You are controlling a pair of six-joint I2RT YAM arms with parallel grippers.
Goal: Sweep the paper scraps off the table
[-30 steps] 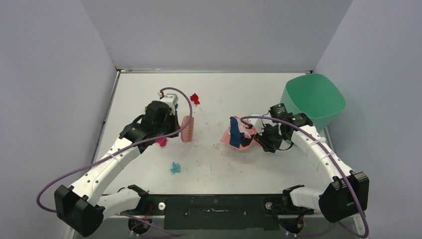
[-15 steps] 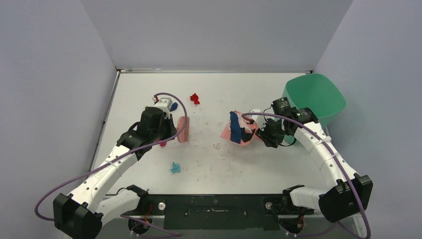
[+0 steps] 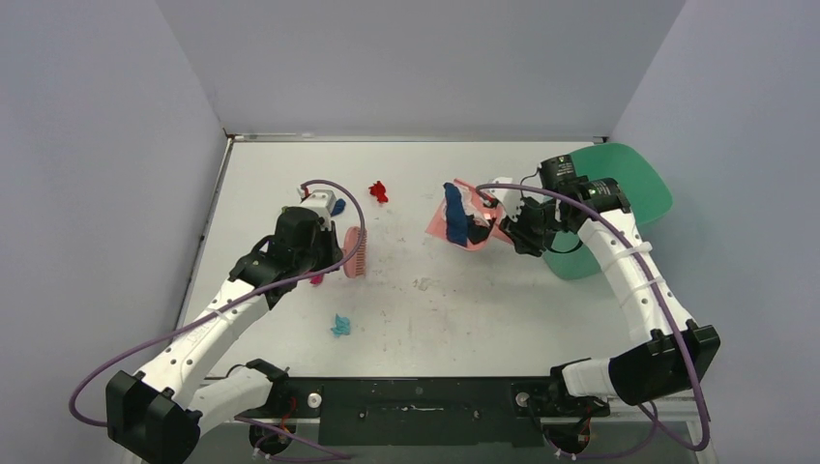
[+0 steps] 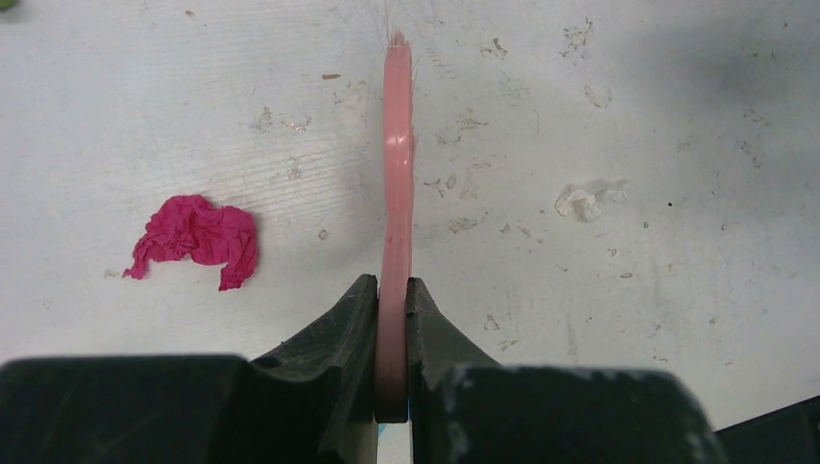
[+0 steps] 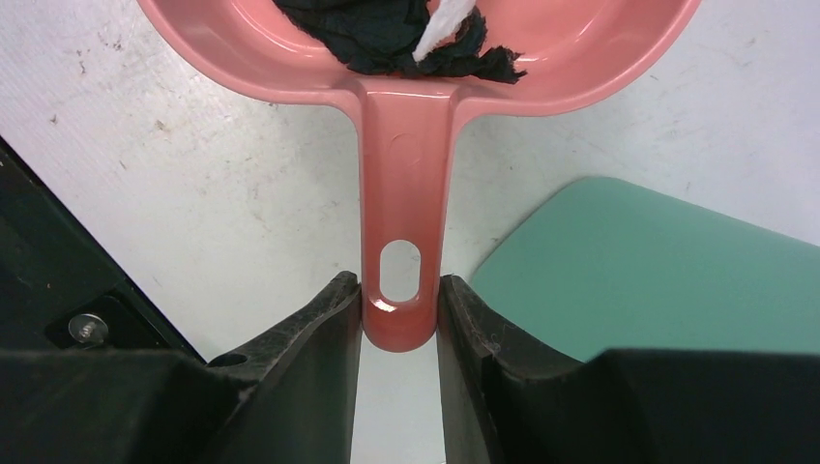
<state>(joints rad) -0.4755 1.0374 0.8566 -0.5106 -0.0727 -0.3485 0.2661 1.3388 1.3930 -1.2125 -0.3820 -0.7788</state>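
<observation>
Gripping the pink brush (image 4: 396, 174) tight, the left hand (image 4: 392, 290) has a magenta scrap (image 4: 198, 237) just beside it on the white worktop (image 3: 483, 319). The right hand (image 5: 398, 290) squeezes the handle of the pink dustpan (image 5: 406, 164), which carries a dark blue scrap (image 5: 377, 29), near the green bin (image 3: 633, 184). A red scrap (image 3: 378, 190) and a cyan scrap (image 3: 340, 325) lie well apart.

You're looking at a matt white bench (image 4: 677, 290), scuffed and gritty. Your dustpan (image 5: 406, 193) and brush (image 4: 396, 193) are smooth, glossy pink plastic. The magenta scrap (image 4: 193, 237) is crumpled paper; the green bin (image 5: 658, 280) looks matt, probably plastic.
</observation>
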